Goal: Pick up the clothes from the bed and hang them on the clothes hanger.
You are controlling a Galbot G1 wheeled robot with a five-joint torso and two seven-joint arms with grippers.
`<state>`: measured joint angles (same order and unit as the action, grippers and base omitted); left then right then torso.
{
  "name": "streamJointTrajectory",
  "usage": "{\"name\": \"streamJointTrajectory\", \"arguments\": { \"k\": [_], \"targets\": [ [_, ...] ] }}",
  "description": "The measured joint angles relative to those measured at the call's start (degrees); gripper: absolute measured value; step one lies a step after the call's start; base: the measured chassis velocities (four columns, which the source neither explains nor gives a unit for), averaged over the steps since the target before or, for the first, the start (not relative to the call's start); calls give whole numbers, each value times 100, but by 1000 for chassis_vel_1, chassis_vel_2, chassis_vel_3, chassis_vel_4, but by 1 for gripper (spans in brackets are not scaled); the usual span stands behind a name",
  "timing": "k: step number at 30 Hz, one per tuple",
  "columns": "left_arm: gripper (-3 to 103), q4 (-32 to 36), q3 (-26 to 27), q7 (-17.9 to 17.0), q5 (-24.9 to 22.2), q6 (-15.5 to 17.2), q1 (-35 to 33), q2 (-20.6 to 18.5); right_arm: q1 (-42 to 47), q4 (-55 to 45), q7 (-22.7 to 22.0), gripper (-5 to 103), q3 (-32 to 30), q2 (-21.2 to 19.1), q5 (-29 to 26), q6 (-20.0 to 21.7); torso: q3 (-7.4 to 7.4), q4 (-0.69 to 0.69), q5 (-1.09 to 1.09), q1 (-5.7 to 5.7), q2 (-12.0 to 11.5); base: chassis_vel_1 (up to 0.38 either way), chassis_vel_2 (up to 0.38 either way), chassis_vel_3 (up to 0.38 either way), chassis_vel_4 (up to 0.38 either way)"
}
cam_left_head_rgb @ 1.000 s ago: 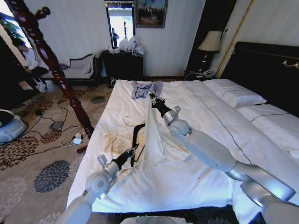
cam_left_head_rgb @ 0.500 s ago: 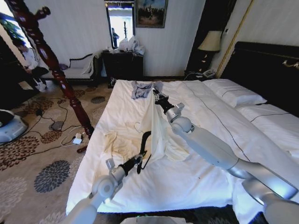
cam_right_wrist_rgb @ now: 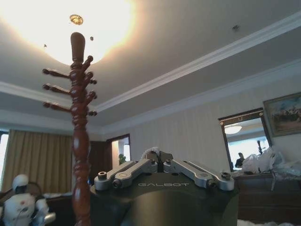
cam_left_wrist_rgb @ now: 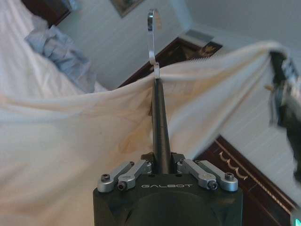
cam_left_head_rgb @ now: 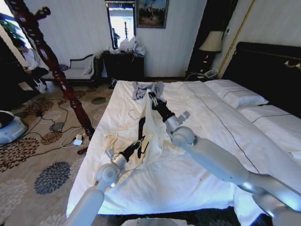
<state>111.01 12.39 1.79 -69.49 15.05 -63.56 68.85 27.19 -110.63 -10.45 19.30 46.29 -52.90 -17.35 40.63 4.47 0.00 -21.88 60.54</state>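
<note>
I read one word here, and it comes twice. On my left gripper, the black housing just behind the fingers carries "GALBOT" in pale capitals. On my right gripper, the same "GALBOT" sits in the same place on its black housing. I can make out no other lettering, number or sign in the head view or either wrist view.

Clothes hanger: lower bar hidden in left gripper; one arm covered by cream garment. Right gripper blurred, cut by frame edge. Bed's near corner cut off.
</note>
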Motion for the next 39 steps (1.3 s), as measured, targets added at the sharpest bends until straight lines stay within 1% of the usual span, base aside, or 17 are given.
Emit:
{"name": "streamJointTrajectory", "arguments": {
  "k": [3,6,9,10,11,15,16,20,22,24,25,27,29,33,34,38,39],
  "targets": [
    [17,24,65,0,0,-8,73,7,206,-109,104,1,-2,-86,93,-24,0,0,1,0,0,0,0,0,0],
    [17,77,148,-1,2,-32,181,-23,460,-301,317,1,1,-206,204,-106,0,-3,1,0,0,0,0,0,0],
    [17,113,216,-22,-22,-49,286,-128,735,-571,663,1,-9,-381,301,-275,0,-1,0,1,0,0,0,0,0],
    [17,135,264,-30,-47,-55,326,-212,867,-704,853,1,-23,-500,361,-360,-1,-1,0,1,0,0,0,0,0],
    [17,135,264,-30,-47,-55,326,-212,867,-704,853,1,-23,-500,361,-360,-1,-1,0,1,0,0,0,0,0],
    [17,212,328,-49,-116,-61,377,-412,1177,-973,1283,1,-133,-796,400,-479,-1,-2,-1,0,0,0,0,0,0],
    [17,212,328,-49,-116,-61,377,-412,1177,-973,1283,1,-133,-796,400,-479,-1,-2,-1,0,0,0,0,0,0],
    [17,274,371,-58,-141,-65,399,-501,1483,-977,1569,1,-175,-941,580,-582,0,-2,-1,0,0,0,0,0,0],
    [17,291,378,-63,-148,-66,412,-512,1567,-960,1624,1,-174,-964,650,-599,0,-3,-1,0,1,0,0,0,0],
    [17,377,398,-77,-173,-68,458,-555,1826,-876,1796,1,-171,-1007,897,-679,0,-1,0,0,0,0,0,0,0],
    [17,377,398,-77,-173,-68,458,-555,1826,-876,1796,1,-171,-1007,897,-679,0,-1,0,0,0,0,0,0,0],
    [17,517,422,-94,-225,-68,525,-643,2075,-765,1991,1,-163,-1034,1139,-783,0,-1,0,0,0,0,0,0,0],
    [17,586,434,-105,-268,-68,561,-691,2162,-713,2073,1,-154,-1045,1236,-819,0,-2,0,0,1,0,0,0,0],
    [17,758,437,-137,-334,-64,646,-817,2305,-491,2317,1,-82,-1043,1577,-900,0,-1,0,1,1,0,0,0,0],
    [17,758,437,-137,-334,-64,646,-817,2305,-491,2317,1,-82,-1043,1577,-900,0,-1,0,1,1,0,0,0,0],
    [17,929,411,-143,-338,-54,648,-841,2307,7,2564,1,-48,-945,2117,-1100,0,-1,0,0,0,0,0,0,0],
    [17,929,411,-143,-338,-54,648,-841,2307,7,2564,1,-48,-945,2117,-1100,0,-1,0,0,0,0,0,0,0]
  ]
}}
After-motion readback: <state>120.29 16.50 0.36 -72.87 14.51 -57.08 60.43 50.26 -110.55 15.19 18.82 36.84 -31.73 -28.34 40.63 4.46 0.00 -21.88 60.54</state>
